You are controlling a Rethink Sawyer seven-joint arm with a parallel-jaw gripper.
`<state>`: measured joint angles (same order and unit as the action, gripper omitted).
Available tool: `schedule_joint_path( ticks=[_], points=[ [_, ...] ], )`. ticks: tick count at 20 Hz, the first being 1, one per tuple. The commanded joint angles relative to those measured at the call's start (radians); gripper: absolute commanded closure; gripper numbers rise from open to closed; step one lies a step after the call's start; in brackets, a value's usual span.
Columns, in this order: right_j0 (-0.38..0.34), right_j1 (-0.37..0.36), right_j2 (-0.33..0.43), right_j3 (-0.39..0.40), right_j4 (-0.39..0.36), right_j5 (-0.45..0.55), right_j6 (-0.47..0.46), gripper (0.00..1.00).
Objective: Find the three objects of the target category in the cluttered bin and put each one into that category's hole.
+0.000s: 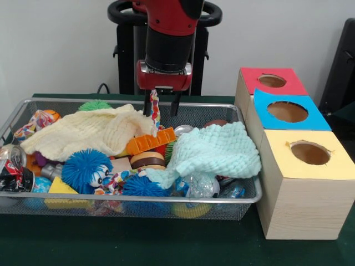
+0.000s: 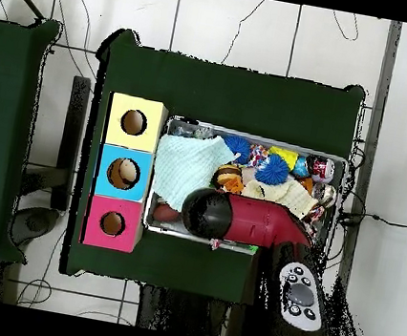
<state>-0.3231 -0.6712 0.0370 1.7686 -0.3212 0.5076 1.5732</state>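
Observation:
The wire mesh bin (image 1: 238, 198) is full of clutter; it also shows in the overhead view (image 2: 341, 195). My gripper (image 1: 161, 106) hangs over the bin's far side, open, with a polka-dot cloth (image 1: 155, 108) that shows between its fingers, not held, as a narrow strip. A second polka-dot cloth (image 1: 36, 121) lies at the bin's left end. A third (image 1: 113, 180) lies near the front rim between blue spiky balls. The hole (image 1: 310, 153) in the yellow-topped box is at the right, nearest the camera; overhead it (image 2: 134, 122) is left of the bin. Overhead, my arm (image 2: 246, 222) hides the gripper.
A pale yellow knitted cloth (image 1: 89, 130) and a mint-green knitted cloth (image 1: 216, 151) cover much of the bin. Blue spiky balls (image 1: 86, 168), an orange toy (image 1: 150, 142) and cans (image 1: 11, 166) lie among them. Blue-topped (image 1: 287, 111) and red-topped (image 1: 272, 81) boxes stand behind the yellow one.

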Motion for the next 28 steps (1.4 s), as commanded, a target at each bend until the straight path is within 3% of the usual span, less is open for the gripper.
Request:
schedule_joint_path(
  ticks=[1,9,28],
  points=[
    [0.013,0.01,0.013,0.003,-0.021,0.036,0.081,0.0],
    [0.013,0.017,0.002,0.042,-0.034,0.008,0.086,0.0],
    [-0.046,-0.062,-0.017,0.182,-0.083,-0.044,0.054,0.0]
  ],
)
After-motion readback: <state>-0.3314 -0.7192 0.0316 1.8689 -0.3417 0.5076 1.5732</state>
